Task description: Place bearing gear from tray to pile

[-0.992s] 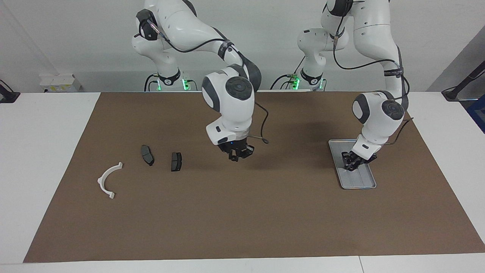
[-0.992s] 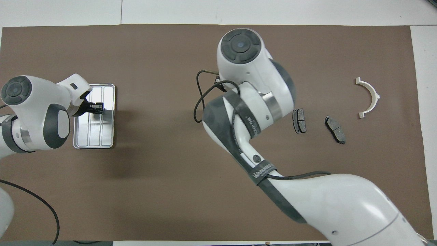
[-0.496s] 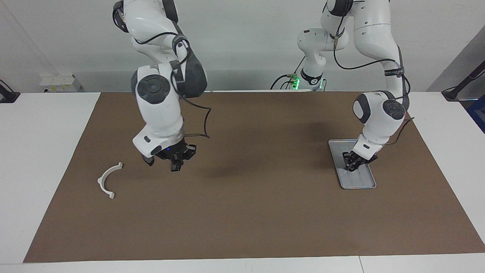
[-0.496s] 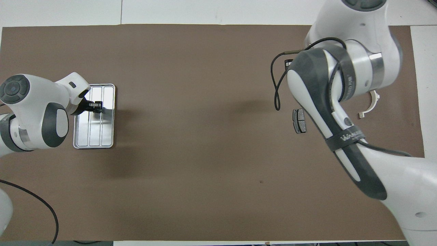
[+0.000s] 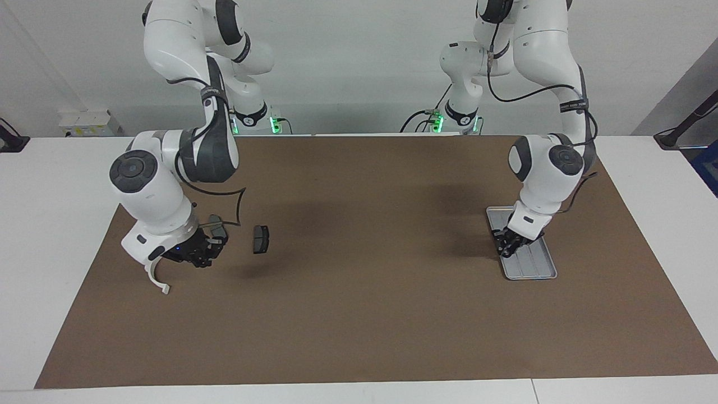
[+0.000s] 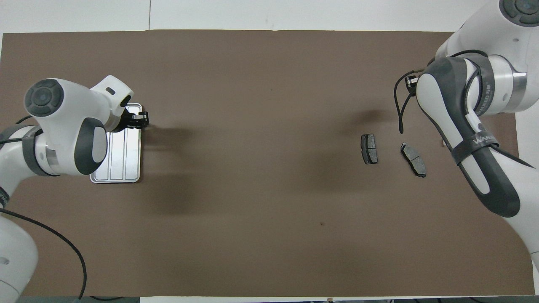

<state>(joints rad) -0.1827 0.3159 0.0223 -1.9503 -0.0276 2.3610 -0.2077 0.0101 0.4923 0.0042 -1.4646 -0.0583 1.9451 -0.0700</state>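
Note:
The silver-grey tray (image 5: 535, 268) (image 6: 122, 168) lies toward the left arm's end of the table, and its ribbed floor shows bare. My left gripper (image 5: 507, 244) (image 6: 142, 120) hangs over the tray's edge that faces the table's middle. It is shut on a small dark part, the bearing gear, which its fingers mostly hide. The pile lies toward the right arm's end: a white half-ring bracket (image 5: 155, 276) and two dark pads (image 5: 261, 239) (image 6: 413, 154). My right gripper (image 5: 199, 258) is shut and high over the table, beside the pile. In the overhead view its arm hides all but its fingertips.
A brown mat (image 5: 359, 314) covers most of the white table (image 5: 56, 224). The right arm's forearm (image 6: 471, 139) crosses above the pile's end of the mat. A power strip (image 5: 90, 120) sits off the mat near the robots.
The right arm swung from the table's middle to its own end and came close to the pile. The left gripper shifted from over the tray's middle to its edge, still pinched.

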